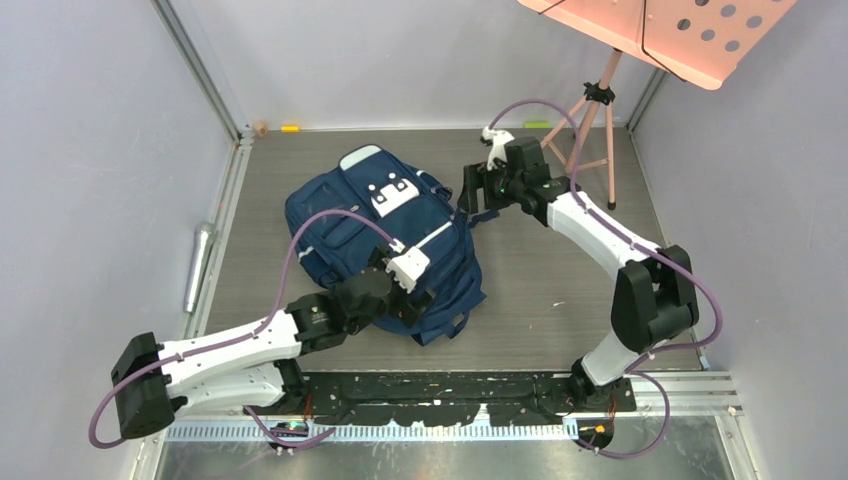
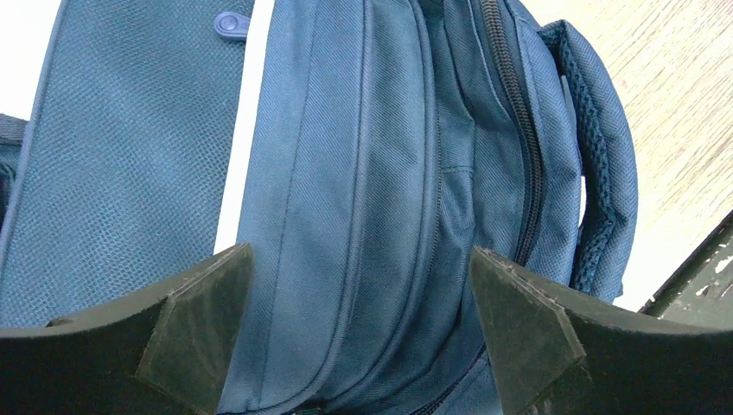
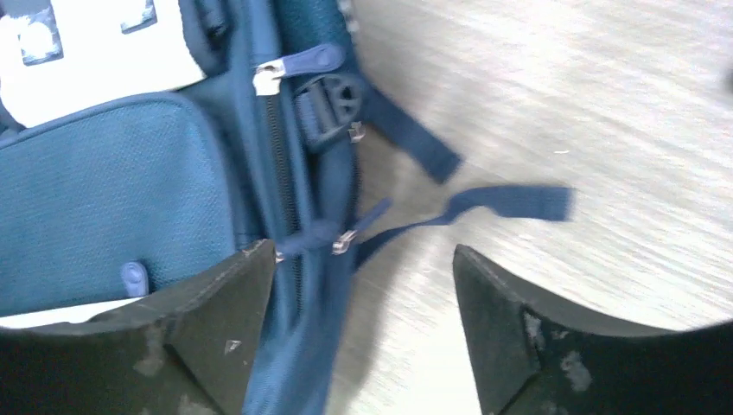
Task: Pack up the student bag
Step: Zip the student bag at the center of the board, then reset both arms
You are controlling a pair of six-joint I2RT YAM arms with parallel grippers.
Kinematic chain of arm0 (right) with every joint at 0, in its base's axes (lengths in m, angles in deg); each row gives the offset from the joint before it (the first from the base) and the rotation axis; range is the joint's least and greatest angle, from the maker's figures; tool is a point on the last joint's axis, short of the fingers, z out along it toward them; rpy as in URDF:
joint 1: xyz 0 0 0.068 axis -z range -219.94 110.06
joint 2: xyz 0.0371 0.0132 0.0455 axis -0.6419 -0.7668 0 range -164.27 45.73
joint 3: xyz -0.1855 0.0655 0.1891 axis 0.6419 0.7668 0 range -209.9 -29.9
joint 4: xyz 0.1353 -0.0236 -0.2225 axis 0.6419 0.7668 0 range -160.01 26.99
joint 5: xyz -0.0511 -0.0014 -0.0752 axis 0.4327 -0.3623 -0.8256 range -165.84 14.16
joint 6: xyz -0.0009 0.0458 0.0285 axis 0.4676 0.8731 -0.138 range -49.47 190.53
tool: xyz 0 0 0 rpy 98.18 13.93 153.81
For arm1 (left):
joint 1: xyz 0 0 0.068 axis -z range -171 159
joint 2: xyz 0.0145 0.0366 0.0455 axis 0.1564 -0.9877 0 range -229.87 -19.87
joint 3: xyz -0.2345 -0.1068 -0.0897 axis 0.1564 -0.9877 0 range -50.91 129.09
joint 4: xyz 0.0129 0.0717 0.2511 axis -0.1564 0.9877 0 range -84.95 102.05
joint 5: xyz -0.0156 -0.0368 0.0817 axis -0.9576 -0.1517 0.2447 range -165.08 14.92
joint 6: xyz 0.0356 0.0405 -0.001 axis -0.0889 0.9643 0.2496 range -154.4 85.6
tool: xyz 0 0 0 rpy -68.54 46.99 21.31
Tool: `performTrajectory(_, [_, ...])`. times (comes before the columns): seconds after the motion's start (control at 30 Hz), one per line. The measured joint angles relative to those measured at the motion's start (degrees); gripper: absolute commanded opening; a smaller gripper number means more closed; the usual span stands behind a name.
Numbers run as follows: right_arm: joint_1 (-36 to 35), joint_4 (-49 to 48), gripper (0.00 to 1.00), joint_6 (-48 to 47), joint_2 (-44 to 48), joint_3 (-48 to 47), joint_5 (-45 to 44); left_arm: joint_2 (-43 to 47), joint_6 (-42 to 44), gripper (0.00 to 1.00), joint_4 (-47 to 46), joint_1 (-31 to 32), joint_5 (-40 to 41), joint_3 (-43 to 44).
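The student bag [image 1: 360, 225] is a navy backpack lying flat on the table's middle, front pockets and white patches facing up. My left gripper [image 1: 408, 287] hovers over its near right corner, jaws open and empty; in the left wrist view [image 2: 361, 294] the bag's seams and main zip [image 2: 510, 112] lie between the fingers. My right gripper [image 1: 470, 192] is open at the bag's far right edge. In the right wrist view [image 3: 363, 294] the bag's side, zip pulls [image 3: 344, 240] and a loose strap [image 3: 484, 206] lie just ahead of the jaws. No books are in view.
A pink perforated music stand [image 1: 660, 25] on a tripod [image 1: 592, 130] stands at the back right. A silver cylinder [image 1: 200, 262] lies along the left rail. Small yellow [image 1: 290, 128] and green [image 1: 537, 124] items lie at the back wall.
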State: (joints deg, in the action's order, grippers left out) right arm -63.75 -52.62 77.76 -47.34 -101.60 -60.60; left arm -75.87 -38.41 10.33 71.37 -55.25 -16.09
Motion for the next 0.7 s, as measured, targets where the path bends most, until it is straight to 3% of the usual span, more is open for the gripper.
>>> performTrajectory(0.17, [1.6, -0.3, 0.96, 0.5, 5.4, 0.5, -7.5, -0.8, -1.6, 1.00, 6.1, -4.2, -6.1, 5.6])
performTrajectory(0.33, [1.5, 3.4, 0.99, 2.4, 12.8, 1.0, -14.4, -3.0, -3.6, 1.00, 10.9, -14.3, -14.2, 13.2])
performTrajectory(0.47, [4.2, 7.3, 1.00, 4.8, 18.1, 2.6, -19.0, -3.4, -6.0, 1.00, 15.3, -26.9, -17.9, 18.2])
performTrajectory(0.7, [15.8, 12.4, 1.00, 10.2, 31.3, 8.3, -26.7, -2.4, -11.0, 1.00, 22.4, -53.6, -24.3, 21.4])
